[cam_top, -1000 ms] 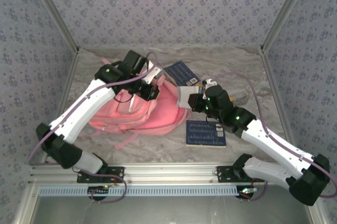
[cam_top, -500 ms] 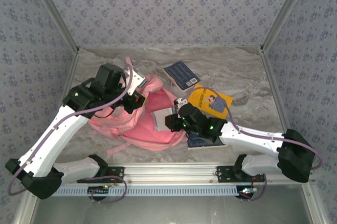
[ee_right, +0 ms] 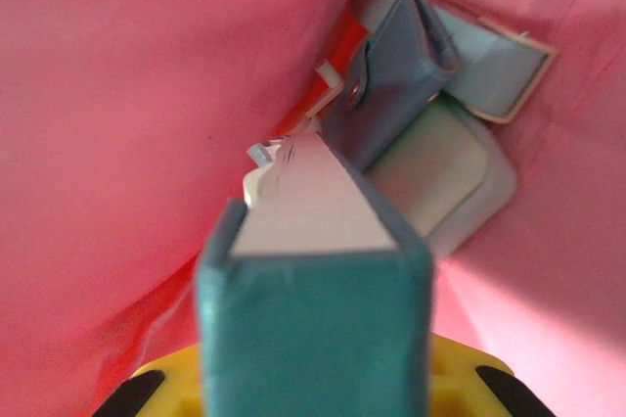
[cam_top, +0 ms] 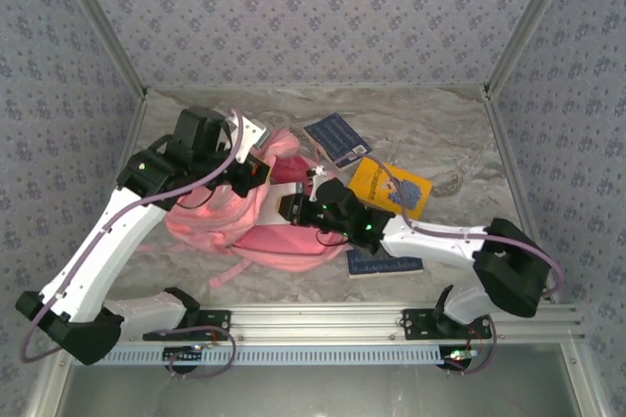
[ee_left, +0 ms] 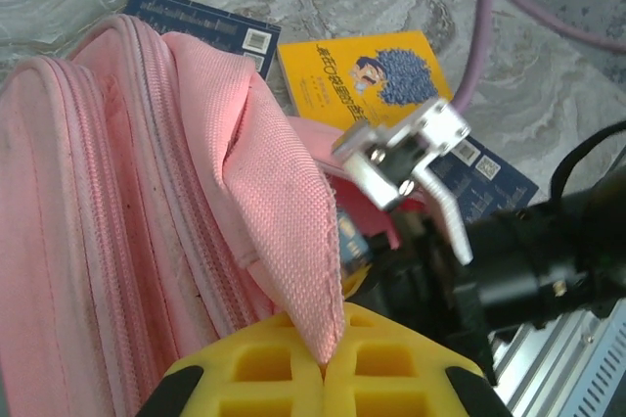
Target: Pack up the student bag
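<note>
Having pushed into the student bag [ee_left: 117,192], the right gripper [ee_right: 313,383] clamps a teal book [ee_right: 313,270] (title hidden); the left gripper [ee_left: 323,370] pinches its fabric.

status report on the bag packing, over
Left gripper shut on student bag flap, holding it open. Right gripper shut on teal book, inside the bag. Grey-blue case ahead of the book.

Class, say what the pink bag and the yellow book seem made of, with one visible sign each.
Student bag: soft woven fabric, matte; coarse weave and stitched seams show. Yellow book: probably paper, smooth printed cover; flat, with a cartoon print.
</note>
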You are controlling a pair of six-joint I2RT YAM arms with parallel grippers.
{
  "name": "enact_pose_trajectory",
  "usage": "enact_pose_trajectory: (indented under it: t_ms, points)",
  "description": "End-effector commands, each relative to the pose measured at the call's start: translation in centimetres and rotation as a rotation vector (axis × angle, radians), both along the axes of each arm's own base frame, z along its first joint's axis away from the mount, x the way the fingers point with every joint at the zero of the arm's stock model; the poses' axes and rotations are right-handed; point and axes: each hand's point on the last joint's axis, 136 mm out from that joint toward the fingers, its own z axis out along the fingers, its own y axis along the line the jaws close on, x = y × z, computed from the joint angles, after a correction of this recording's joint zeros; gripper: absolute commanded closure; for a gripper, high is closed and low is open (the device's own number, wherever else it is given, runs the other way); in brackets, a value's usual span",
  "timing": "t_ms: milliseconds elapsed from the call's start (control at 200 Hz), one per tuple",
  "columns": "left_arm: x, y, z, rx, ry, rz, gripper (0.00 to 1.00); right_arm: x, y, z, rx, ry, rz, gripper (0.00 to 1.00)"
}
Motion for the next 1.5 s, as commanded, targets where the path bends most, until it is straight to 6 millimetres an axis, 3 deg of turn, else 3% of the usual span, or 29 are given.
enact_pose_trajectory:
  t_ms: [0, 145, 320, 425, 500, 550, 620, 734, 874, 884, 909, 1009, 1109, 1279, 1389, 1494]
  points:
    - [1.1, -1.7, 6.6, -0.160, -0.158, -0.041, 1.00, 0.9, 3.9, 3.1, 0.167, -0.005, 0.069, 1.00]
    - [1.5, -1.6, 7.5, -0.167, -0.180, -0.041, 1.00, 1.4, 7.5, 1.5, 0.203, 0.025, 0.163, 1.00]
    - [2.4, -1.6, 8.3, -0.205, -0.182, -0.030, 1.00, 2.2, 10.5, -2.5, 0.118, 0.035, 0.184, 0.96]
    - [3.2, -1.4, 8.7, -0.217, -0.179, -0.012, 1.00, 2.5, 12.7, -3.5, -0.001, -0.040, 0.199, 0.76]
    - [3.7, -1.2, 9.0, -0.229, -0.179, -0.001, 1.00, 2.5, 13.1, -4.4, -0.103, -0.090, 0.198, 0.55]
    - [4.0, -0.9, 9.0, -0.238, -0.176, 0.012, 1.00, 2.3, 13.1, -4.5, -0.137, -0.122, 0.206, 0.46]
    - [4.2, -0.5, 9.2, -0.249, -0.175, 0.028, 1.00, 2.7, 12.1, -4.3, -0.176, -0.153, 0.179, 0.31]
    - [4.2, 0.3, 9.3, -0.250, -0.183, 0.053, 1.00, 2.5, 10.6, -3.5, -0.187, -0.192, 0.167, 0.20]
    - [4.2, 1.1, 9.1, -0.241, -0.193, 0.090, 1.00, 1.7, 9.3, -1.8, -0.183, -0.238, 0.182, 0.20]
    - [4.3, 1.2, 9.0, -0.239, -0.193, 0.095, 1.00, 1.4, 8.9, -2.7, -0.201, -0.230, 0.186, 0.20]
    - [4.3, 1.5, 8.9, -0.235, -0.195, 0.107, 1.00, 1.2, 8.3, -2.8, -0.210, -0.235, 0.186, 0.20]
    - [4.7, 2.6, 8.2, -0.206, -0.209, 0.169, 1.00, 0.5, 6.4, -1.4, -0.232, -0.300, 0.184, 0.20]
    - [5.0, 3.7, 7.4, -0.187, -0.217, 0.227, 1.00, -0.3, 4.1, -1.4, -0.266, -0.344, 0.188, 0.20]
    - [6.2, 5.7, 4.8, -0.086, -0.219, 0.340, 1.00, 0.3, -1.6, -1.5, -0.385, -0.357, 0.063, 0.21]
    - [8.0, 9.4, 2.6, 0.070, -0.251, 0.528, 1.00, 0.9, -5.5, -0.7, -0.434, -0.361, -0.030, 0.21]
    - [8.6, 10.4, 2.5, 0.113, -0.283, 0.574, 1.00, 1.2, -9.0, 0.1, -0.433, -0.338, -0.093, 0.22]
